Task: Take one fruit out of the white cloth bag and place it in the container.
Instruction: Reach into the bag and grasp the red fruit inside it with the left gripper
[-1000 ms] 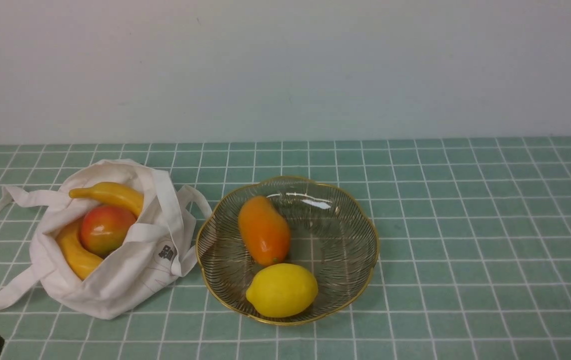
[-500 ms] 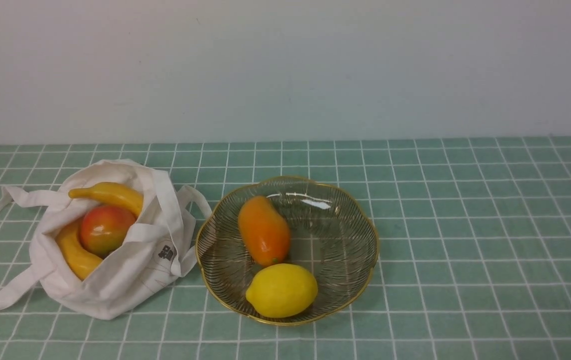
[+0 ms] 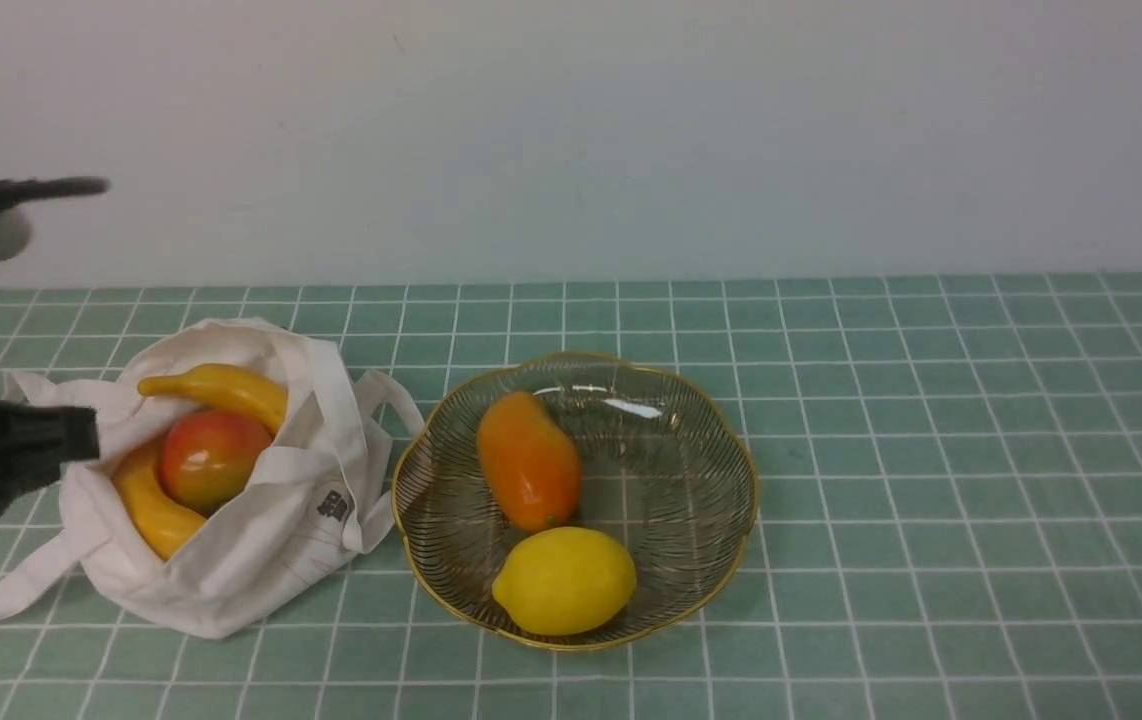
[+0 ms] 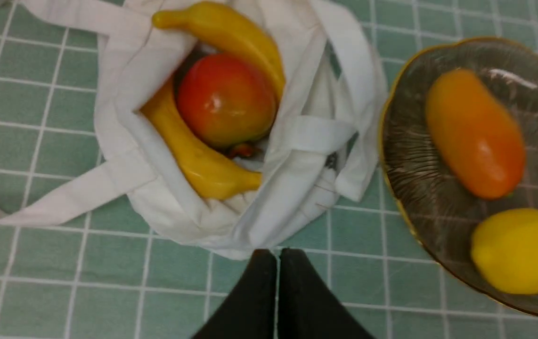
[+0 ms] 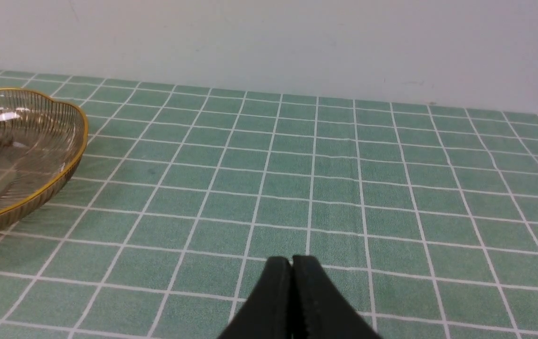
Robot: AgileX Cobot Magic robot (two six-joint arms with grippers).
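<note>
My left gripper (image 3: 86,436) at frame left edge, beside white cloth bag (image 3: 251,570): fingers pressed together, empty. Right gripper (image 5: 291,262) likewise. Red fruit (image 3: 209,457) inside bag (between bananas (image 3: 221,386)); glass bowl (image 3: 755,500) at centre.

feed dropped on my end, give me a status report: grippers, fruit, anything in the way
Left gripper shut, empty, by the white cloth bag. Right gripper shut, empty, over bare table. Red fruit in the bag, bananas hugging it.

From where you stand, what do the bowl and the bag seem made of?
The bowl looks like clear ribbed glass, possibly plastic, with a gold rim: the checked tablecloth shows through it. The bag looks like soft matte off-white cloth: it slumps and creases.
</note>
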